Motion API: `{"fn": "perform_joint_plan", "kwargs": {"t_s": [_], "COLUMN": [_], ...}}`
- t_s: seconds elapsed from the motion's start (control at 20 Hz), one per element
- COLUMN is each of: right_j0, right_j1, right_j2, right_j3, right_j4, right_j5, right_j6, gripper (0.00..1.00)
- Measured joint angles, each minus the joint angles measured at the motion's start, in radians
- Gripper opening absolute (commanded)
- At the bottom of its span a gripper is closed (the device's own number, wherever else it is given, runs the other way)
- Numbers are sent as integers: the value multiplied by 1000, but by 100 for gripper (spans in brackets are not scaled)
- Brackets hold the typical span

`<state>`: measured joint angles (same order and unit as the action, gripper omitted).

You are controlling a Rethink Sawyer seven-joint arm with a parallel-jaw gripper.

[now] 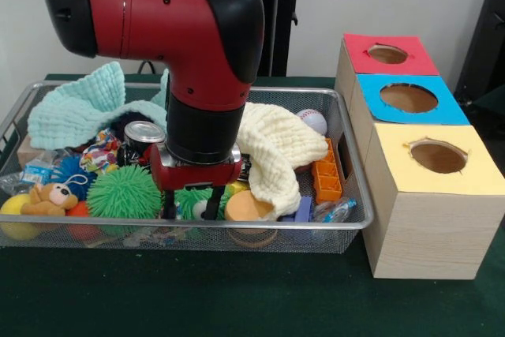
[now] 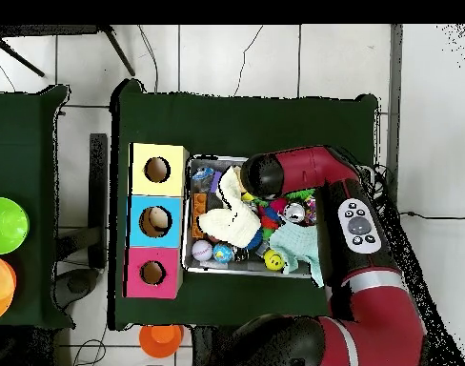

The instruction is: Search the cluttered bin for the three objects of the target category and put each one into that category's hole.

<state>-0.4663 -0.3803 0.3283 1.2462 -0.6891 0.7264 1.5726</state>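
Hand (image 1: 192,204) hung low in the bin (image 1: 351,212), its two dark fingers (image 1: 213,203) spread apart with nothing between them, just above a green spiky ball (image 1: 124,192) and an orange disc (image 1: 248,207). One printed fabric bundle (image 1: 100,152) lay beside a tin can (image 1: 144,135). Yellow-surround hole (image 1: 438,156) sat right of the bin on the bench (image 1: 189,297).

Robotics lab, probably: red arm (image 1: 173,29) on pedestal at green-covered tabletop (image 1: 237,297); tiled floor (image 2: 236,57) with trailing cables; three wooden sorting boxes (image 1: 426,195); wire bin (image 1: 347,219) of toys.
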Motion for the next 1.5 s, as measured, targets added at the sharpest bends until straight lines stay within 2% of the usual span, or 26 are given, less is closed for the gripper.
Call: {"fn": "perform_joint_plan", "kwargs": {"t_s": [0.4, 0.7, 1.5], "right_j0": [1, 10, 130], "right_j1": [59, 73, 51], "right_j2": [-1, -6, -137], "right_j3": [-57, -80, -107], "right_j4": [-1, 0, -60], "right_j5": [29, 50, 58], "right_j6": [0, 0, 0], "gripper": [100, 100, 100]}}
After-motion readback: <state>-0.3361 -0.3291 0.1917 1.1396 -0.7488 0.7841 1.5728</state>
